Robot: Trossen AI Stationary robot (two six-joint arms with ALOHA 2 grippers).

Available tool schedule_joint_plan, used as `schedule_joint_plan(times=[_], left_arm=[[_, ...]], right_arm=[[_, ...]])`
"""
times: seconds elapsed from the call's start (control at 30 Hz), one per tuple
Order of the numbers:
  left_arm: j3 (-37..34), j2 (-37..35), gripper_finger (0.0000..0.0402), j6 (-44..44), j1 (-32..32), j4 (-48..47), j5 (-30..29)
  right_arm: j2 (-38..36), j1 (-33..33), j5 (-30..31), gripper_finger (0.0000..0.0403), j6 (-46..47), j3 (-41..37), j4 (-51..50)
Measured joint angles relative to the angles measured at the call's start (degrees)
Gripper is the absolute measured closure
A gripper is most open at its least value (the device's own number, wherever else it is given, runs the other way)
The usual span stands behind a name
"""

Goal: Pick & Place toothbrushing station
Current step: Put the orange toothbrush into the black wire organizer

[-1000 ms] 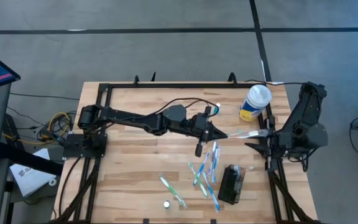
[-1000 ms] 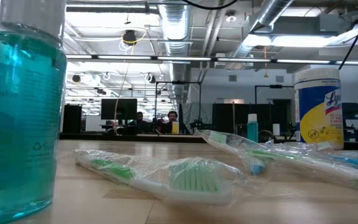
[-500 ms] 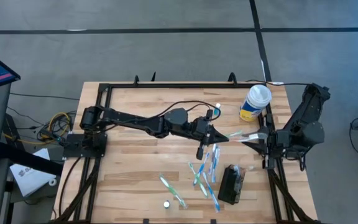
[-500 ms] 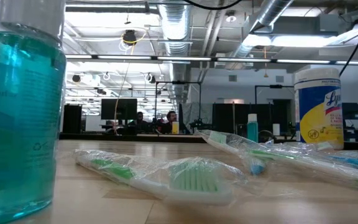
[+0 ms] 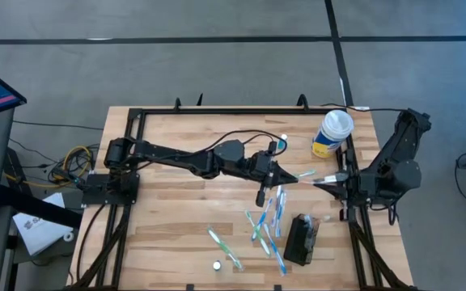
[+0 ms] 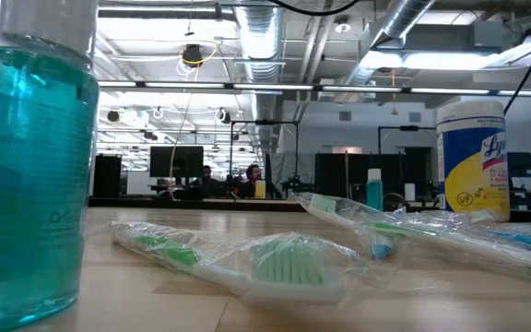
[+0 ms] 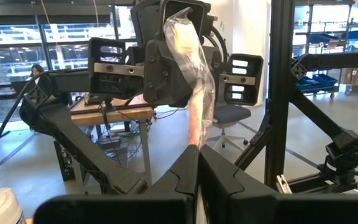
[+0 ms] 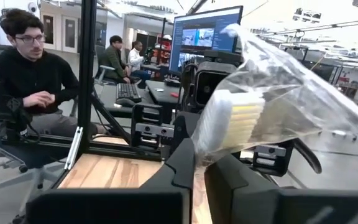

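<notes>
On my table, the only lettering I could read stood on the white-lidded yellow-and-blue cylindrical wipes canister point(image 6: 473, 159): in the low view its blue script showed the letters "Ly", the rest of the word hidden around the canister's curve, with a small round emblem below that was too small to make out. From above, the same canister point(image 5: 331, 133) showed no legible print. The screens in the room behind were too blurred for me to read.
</notes>
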Motion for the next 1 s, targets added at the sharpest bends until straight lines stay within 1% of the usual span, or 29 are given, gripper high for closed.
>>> schedule_joint_plan(times=[0.17, 0.3, 0.5, 0.73, 0.83, 0.9, 1.0], left_arm=[[0.0, 0.0, 0.0394, -0.17, 0.0, -0.31, -0.02], [0.0, -0.02, 0.038, -0.17, 0.0, -0.65, -0.02], [0.0, -0.03, 0.0335, -0.16, 0.62, -4.18, 0.02], [0.0, -0.04, 0.0278, -0.84, 0.61, -5.16, 0.04], [0.0, -0.09, 0.0262, -3.36, 0.59, -5.76, 0.56], [0.0, -0.09, 0.0255, -4.77, 0.59, -6.18, 2.23], [0.04, -0.09, 0.0249, -4.71, 0.49, -6.34, 2.64]], right_arm=[[0.06, 0.0, 0.11, 0.0396, 0.03, 0.0, -0.06], [0.06, 0.0, 0.18, 0.0398, 0.3, 0.0, -0.12], [0.04, 0.0, 0.4, 0.0398, 3.04, 0.0, -1.77], [0.04, 0.0, 0.39, 0.0398, 7.41, 0.0, -5.28], [0.04, -0.02, 0.39, 0.0398, 7.87, 0.0, -5.29], [0.04, -0.15, 0.4, 0.0398, 8.54, 0.0, -5.58], [0.04, -0.15, 0.39, 0.0398, 8.86, 0.0, -5.9]])
